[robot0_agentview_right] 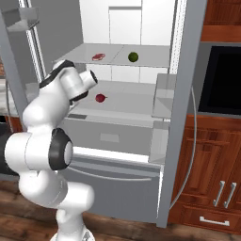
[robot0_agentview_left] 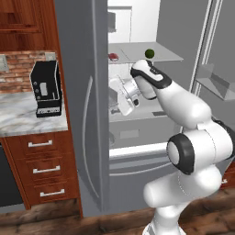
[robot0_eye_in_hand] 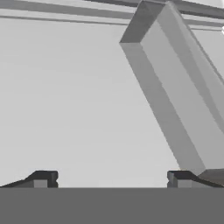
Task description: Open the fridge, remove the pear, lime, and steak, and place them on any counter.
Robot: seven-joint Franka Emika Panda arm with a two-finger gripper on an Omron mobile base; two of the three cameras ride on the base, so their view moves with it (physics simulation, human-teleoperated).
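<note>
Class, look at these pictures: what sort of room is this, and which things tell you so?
A home kitchen, rendered. An open fridge holds a lime and steak; a marble counter tops wooden drawers.

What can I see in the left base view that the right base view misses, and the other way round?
Left base view alone: a black coffee machine on the marble counter, with a brick wall behind. Right base view alone: the pear on the middle shelf, and a dark oven to the right. Both: the open fridge, the lime and the steak on the upper shelf, and the white arm reaching in.
</note>
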